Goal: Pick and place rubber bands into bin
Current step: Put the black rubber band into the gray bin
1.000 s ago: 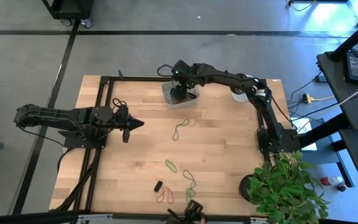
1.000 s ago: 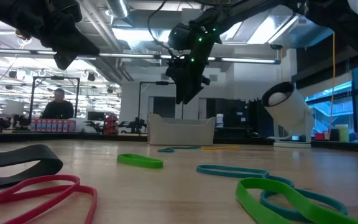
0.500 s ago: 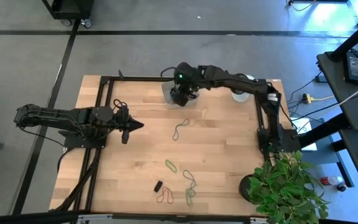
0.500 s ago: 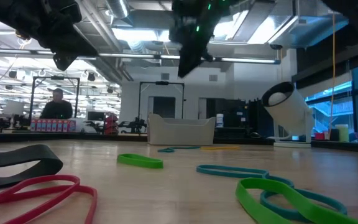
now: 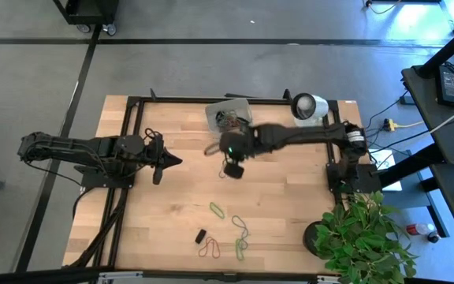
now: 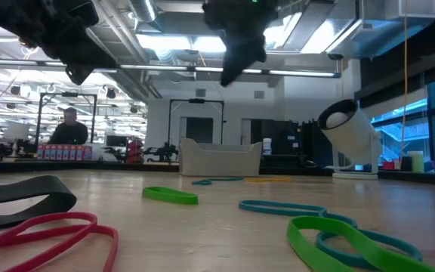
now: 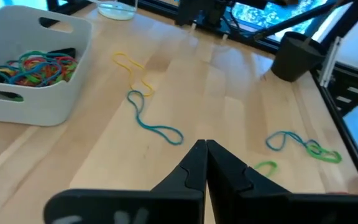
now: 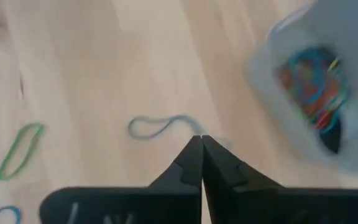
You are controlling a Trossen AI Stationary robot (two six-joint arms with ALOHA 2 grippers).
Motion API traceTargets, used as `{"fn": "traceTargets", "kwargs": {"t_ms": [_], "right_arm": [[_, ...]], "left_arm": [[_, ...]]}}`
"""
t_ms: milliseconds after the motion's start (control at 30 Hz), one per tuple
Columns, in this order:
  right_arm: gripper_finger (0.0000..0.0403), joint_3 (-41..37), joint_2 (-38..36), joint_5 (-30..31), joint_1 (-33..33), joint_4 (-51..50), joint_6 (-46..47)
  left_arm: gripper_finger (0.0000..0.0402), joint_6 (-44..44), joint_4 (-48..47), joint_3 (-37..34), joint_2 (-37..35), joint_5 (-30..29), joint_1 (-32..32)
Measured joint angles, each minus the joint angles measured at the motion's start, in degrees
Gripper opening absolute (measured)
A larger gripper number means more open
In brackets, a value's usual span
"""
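Right gripper [image 5: 232, 169] hangs above the middle of the wooden table [image 5: 290, 197], its fingers pressed together tip to tip with nothing between them. Its arm reaches in a long, nearly straight line from the base at the table's right edge, past the white round object [image 5: 309, 106] standing at the far side. Seen from the right wrist, the closed fingertips [image 8: 199, 144] sit over a blue-green rubber band [image 8: 160, 125] lying flat on the wood, with a green band [image 8: 19, 149] off to one side.

The bin [image 5: 228, 117] stands near the far edge of the table, just beyond the right gripper, and holds a tangle of coloured rubber bands [image 7: 35, 65]. More rubber bands lie loose on the near half of the table: a green one [image 5: 217, 209], a blue-green and green cluster [image 5: 241, 235], a red one [image 5: 209, 250] and a black one [image 5: 201, 235].

Left gripper [image 5: 172, 160] is stretched level over the table's left side, pointing toward the centre, its fingers also closed and empty.
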Motion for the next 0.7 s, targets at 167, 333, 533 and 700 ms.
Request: {"fn": "traceTargets", "kwargs": {"t_ms": [167, 333, 533, 700], "right_arm": [[0.0004, -17.0, -7.2, 0.3, 5.0, 9.0, 7.0], [0.0004, -34.0, -16.7, 0.3, 9.1, 17.7, 15.6], [0.0004, -52.3, -28.9, 0.3, 13.9, 25.6, 23.1], [0.0003, -63.4, -38.4, 0.3, 18.1, 30.1, 24.8]], "left_arm": [[0.0002, -2.2, -0.8, 0.9, 1.8, 2.9, -2.1], [0.0002, -5.0, -5.0, 5.6, 9.6, -1.0, -8.4], [0.0001, -9.9, -11.2, 15.8, 25.3, -9.3, -17.9], [0.0002, -19.9, -20.4, 27.6, 40.6, -12.6, -23.1]]}}
